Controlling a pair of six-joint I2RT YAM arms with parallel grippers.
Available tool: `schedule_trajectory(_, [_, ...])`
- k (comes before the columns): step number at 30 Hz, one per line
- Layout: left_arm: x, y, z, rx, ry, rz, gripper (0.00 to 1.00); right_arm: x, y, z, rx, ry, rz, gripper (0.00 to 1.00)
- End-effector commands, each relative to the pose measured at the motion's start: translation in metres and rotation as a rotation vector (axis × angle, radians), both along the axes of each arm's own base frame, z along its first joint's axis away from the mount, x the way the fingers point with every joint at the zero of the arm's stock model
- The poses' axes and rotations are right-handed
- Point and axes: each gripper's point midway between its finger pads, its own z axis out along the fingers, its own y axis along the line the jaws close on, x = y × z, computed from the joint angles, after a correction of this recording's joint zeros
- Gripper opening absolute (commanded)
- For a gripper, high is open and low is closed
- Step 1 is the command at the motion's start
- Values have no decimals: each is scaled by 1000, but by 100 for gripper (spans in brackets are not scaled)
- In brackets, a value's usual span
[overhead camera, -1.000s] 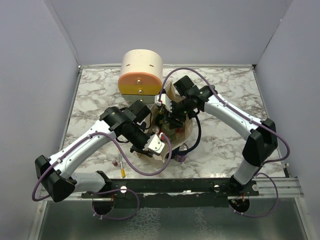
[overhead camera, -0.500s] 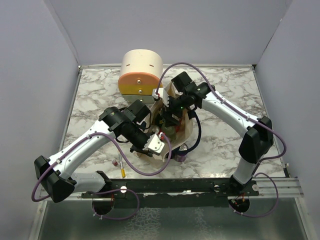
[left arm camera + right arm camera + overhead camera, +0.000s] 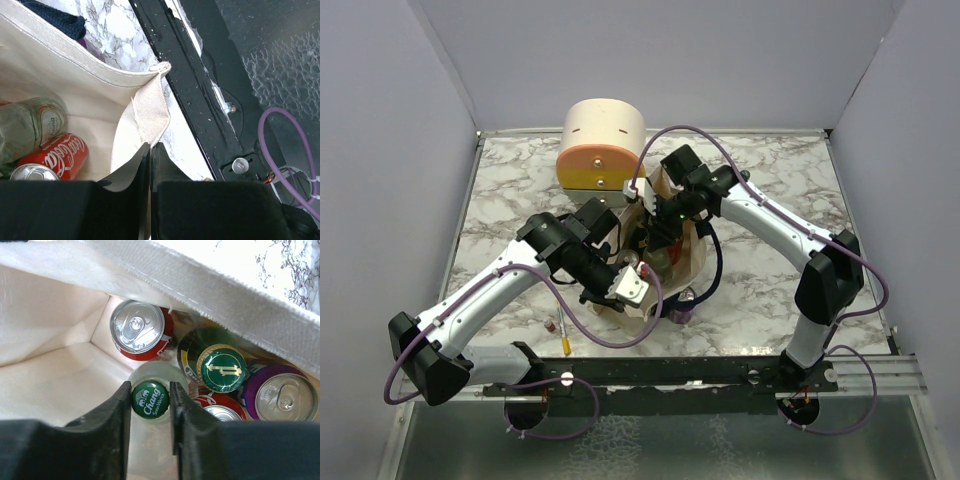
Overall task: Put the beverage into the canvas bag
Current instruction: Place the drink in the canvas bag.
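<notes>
The beige canvas bag [image 3: 696,262] stands open at the table's middle. My left gripper [image 3: 636,274] is shut on the cloth of the bag's near rim [image 3: 150,115], holding the mouth open; its jaws pinch the cloth in the left wrist view [image 3: 150,148]. My right gripper [image 3: 656,236] reaches down inside the bag. In the right wrist view the right gripper [image 3: 150,391] is closing on the green Chang cap of a clear glass bottle [image 3: 150,399], which stands upright inside the bag [image 3: 50,365].
Inside the bag are a red cola can [image 3: 138,328], a green bottle with a gold-rimmed cap [image 3: 221,368], a purple can [image 3: 280,398] and another red can [image 3: 220,409]. The cream-and-orange drawer box [image 3: 602,146] stands behind the bag. Small items [image 3: 558,334] lie near the black front rail [image 3: 200,110].
My right arm has shifted a little to the left. The left arm holds still on the rim.
</notes>
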Motion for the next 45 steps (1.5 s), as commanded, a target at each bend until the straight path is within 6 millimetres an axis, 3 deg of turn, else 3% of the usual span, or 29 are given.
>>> schedule_trajectory(1, [17,2,-6,21,-54,29,0,-5,1,6,31,7,21,15])
schedule_trajectory(3, [17,1,-6,18,-48,32,0,-4,2,12,44,-15,25,2])
schedule_trajectory(4, [18,0,-6,16,-46,34,0,-3,3,17,55,-29,25,1])
schedule_trajectory(12, [14,2,-11,15,-21,37,0,-1,24,76,315,-236,104,1])
schedule_trajectory(19, [17,2,-13,15,-23,40,0,-7,24,86,377,-305,141,1])
schedule_trajectory(26, [18,1,-13,13,-19,42,0,-17,8,57,323,-301,127,1])
schedule_trajectory(27, [19,0,-12,11,-20,41,0,-17,-2,37,260,-288,115,1])
schedule_trajectory(35, [18,-4,-2,-13,-10,27,0,-21,-37,-12,89,-208,78,1])
schedule_trajectory(41, [14,-10,14,-54,19,25,0,-22,-39,-14,51,-142,71,1])
schedule_trajectory(45, [15,-16,24,-82,37,46,13,-22,-25,-2,98,-85,66,1])
